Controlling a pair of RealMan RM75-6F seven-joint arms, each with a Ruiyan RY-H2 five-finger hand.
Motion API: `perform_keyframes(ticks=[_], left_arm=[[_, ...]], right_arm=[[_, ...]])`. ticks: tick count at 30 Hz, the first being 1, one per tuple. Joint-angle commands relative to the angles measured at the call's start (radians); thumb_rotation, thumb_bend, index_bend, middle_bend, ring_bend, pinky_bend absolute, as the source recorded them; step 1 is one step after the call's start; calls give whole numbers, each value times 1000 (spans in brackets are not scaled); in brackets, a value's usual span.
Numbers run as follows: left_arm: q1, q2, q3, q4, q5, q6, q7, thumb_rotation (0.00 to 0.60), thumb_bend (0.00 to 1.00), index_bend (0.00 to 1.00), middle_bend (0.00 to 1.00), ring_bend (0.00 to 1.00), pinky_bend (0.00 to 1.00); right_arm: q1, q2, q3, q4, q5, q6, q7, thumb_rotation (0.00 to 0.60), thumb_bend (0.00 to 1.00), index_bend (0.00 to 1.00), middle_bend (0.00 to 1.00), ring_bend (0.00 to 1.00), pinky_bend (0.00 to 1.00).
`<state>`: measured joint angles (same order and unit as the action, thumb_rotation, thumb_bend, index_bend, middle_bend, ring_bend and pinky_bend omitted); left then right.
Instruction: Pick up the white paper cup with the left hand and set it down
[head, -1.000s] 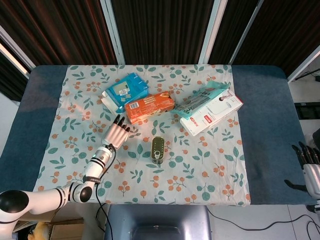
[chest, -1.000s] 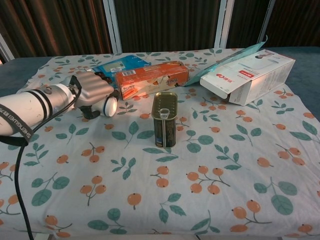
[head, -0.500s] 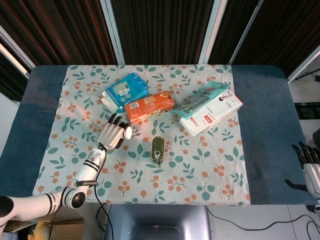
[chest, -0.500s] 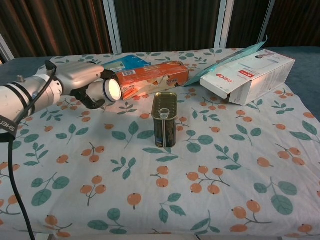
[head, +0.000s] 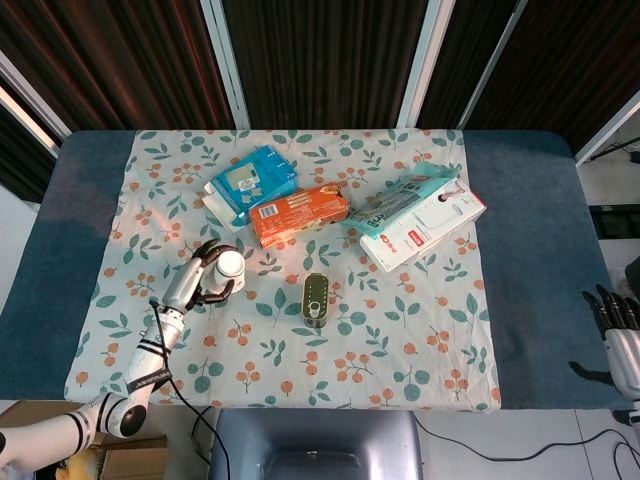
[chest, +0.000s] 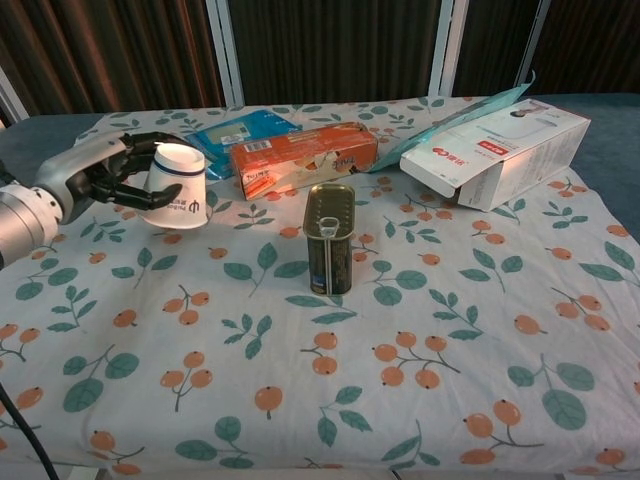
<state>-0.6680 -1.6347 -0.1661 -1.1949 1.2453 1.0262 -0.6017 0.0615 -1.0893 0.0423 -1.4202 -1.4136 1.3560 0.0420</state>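
The left robot hand (chest: 105, 172) grips the white paper cup (chest: 175, 187), its dark fingers (chest: 128, 170) wrapped around the cup's side. The cup is upside down, wide rim low and narrow base on top, tilted slightly; its rim lies at the floral cloth (chest: 300, 400), though whether it rests there or hangs just above cannot be told. In the head view the same robot hand (head: 200, 280) and cup (head: 230, 267) sit on the left part of the cloth, near the orange carton (head: 299, 214) and just nearer than the blue pack (head: 250, 182).

A dark rectangular tin (chest: 329, 238) stands upright in the middle of the cloth, well apart from the cup to its right. On the far right lies a white box (chest: 500, 150) with its flap open, beside a teal sheet (head: 400, 200).

The right robot hand (head: 618, 330) hangs off the near right edge of the blue worktop (head: 530, 250), holding nothing, fingers apart and pointing up.
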Motion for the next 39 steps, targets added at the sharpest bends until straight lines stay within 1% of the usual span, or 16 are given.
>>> perform_keyframes(ticks=[1, 3, 6, 10, 13, 14, 18, 24, 27, 30, 33, 36, 37, 39], left_arm=[[41, -38, 14, 101, 74, -33, -170, 600, 538, 427, 387, 7, 0], [40, -44, 17, 124, 80, -48, -199, 600, 539, 415, 371, 1, 0], [40, -48, 24, 154, 94, -72, -247, 600, 539, 358, 330, 0, 0], [35, -36, 37, 167, 126, -89, -293, 600, 539, 190, 201, 0, 0], [34, -18, 43, 160, 149, -88, -324, 600, 529, 36, 102, 0, 0], [33, -13, 44, 157, 155, -86, -331, 600, 524, 10, 79, 0, 0], [37, 7, 50, 144, 176, -71, -339, 600, 516, 0, 28, 0, 0], [48, 36, 57, 110, 199, -38, -335, 600, 515, 0, 9, 0, 0], [59, 62, 52, 78, 213, 8, -317, 600, 511, 0, 0, 0, 0], [84, 110, 41, 27, 226, 88, -229, 600, 495, 0, 0, 0, 0], [118, 204, 44, -77, 220, 137, -54, 600, 477, 0, 0, 0, 0], [172, 328, 75, -213, 206, 178, 222, 600, 459, 0, 0, 0, 0], [202, 363, 90, -252, 197, 211, 357, 600, 455, 0, 0, 0, 0], [253, 380, 110, -277, 190, 287, 555, 600, 446, 0, 0, 0, 0]], right_arm=[[-2, 1, -1, 1, 2, -1, 2, 600, 193, 0, 0, 0, 0], [-1, 1, -2, 2, 2, -2, 4, 600, 193, 0, 0, 0, 0], [1, -1, -2, 3, -1, -5, 5, 600, 192, 0, 0, 0, 0], [3, -3, -2, 4, 1, -10, 4, 600, 193, 0, 0, 0, 0], [3, -3, -3, 5, 4, -15, 3, 600, 192, 0, 0, 0, 0], [3, -4, -3, 5, 4, -15, 2, 600, 192, 0, 0, 0, 0], [3, -4, -3, 6, 6, -18, 3, 600, 192, 0, 0, 0, 0], [5, -1, -2, 0, 5, -18, 0, 600, 192, 0, 0, 0, 0], [5, 4, 0, -5, 1, -11, 1, 600, 193, 0, 0, 0, 0], [2, 9, 2, -9, -1, 0, 5, 600, 193, 0, 0, 0, 0], [-1, 15, 1, -6, -14, 12, 19, 600, 192, 0, 0, 0, 0], [-8, 13, -4, 6, -33, 31, 38, 600, 193, 0, 0, 0, 0], [-11, 10, -6, 12, -40, 41, 44, 600, 193, 0, 0, 0, 0], [-19, 1, -10, 25, -53, 61, 52, 600, 192, 0, 0, 0, 0]])
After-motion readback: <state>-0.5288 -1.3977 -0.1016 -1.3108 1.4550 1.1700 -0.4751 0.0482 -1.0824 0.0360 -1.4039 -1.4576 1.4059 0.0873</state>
